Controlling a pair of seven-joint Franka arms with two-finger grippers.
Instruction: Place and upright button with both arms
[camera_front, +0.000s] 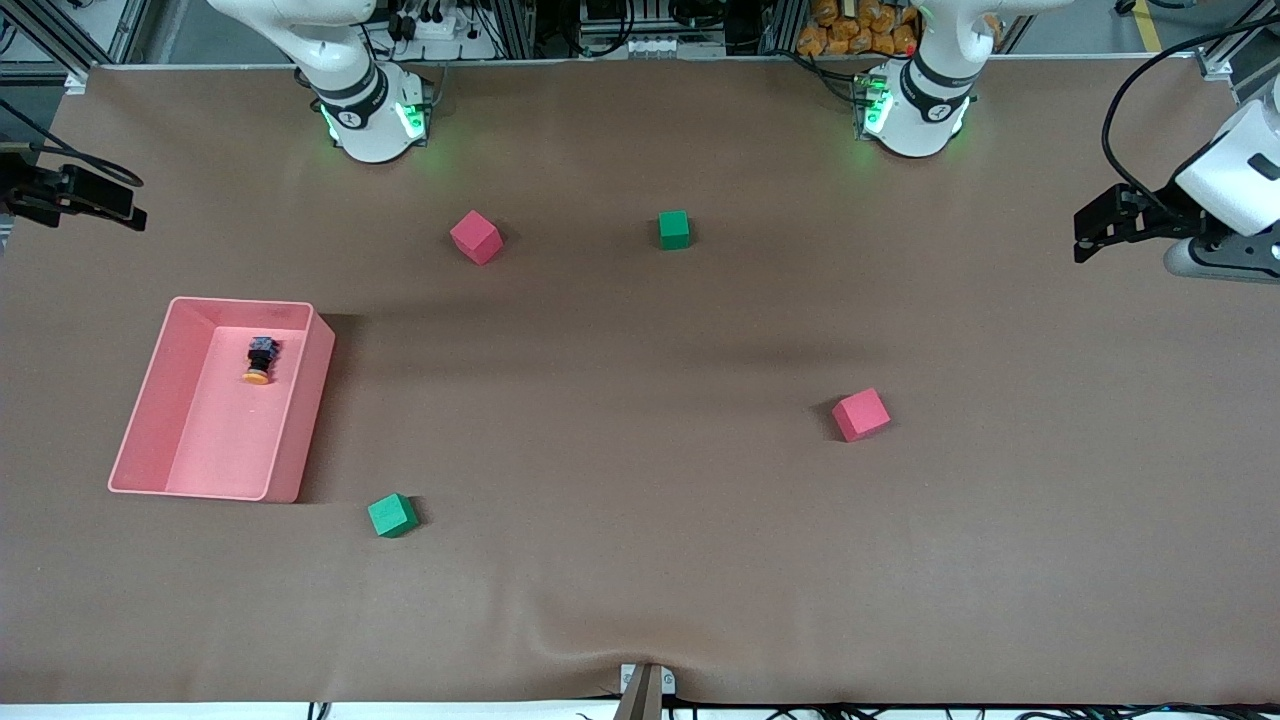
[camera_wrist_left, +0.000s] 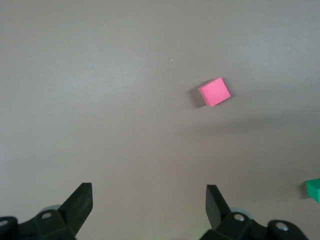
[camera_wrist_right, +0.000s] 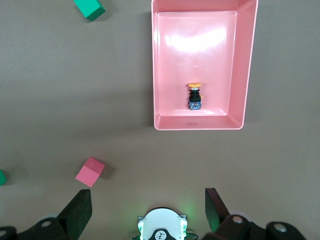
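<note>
Button (camera_front: 259, 361) is being shown lying on its side in the pink tray (camera_front: 150, 400), toward the right arm's end of the table.

Both grippers are being held high and spread, gripping nothing. Left gripper (camera_wrist_left: 149, 205) is being seen over bare table near 1 red cube (camera_wrist_left: 215, 92); its wrist view is missing the tray. Right gripper (camera_wrist_right: 148, 205) is being seen over table beside the tray.

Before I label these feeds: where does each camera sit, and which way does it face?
Front view: high across the table, facing both arm bases; the button lies in the pink bin.
Left wrist view: looks down past the open left hand at a red cube.
Right wrist view: looks down past the open right hand; shares button and bin with the front.
</note>
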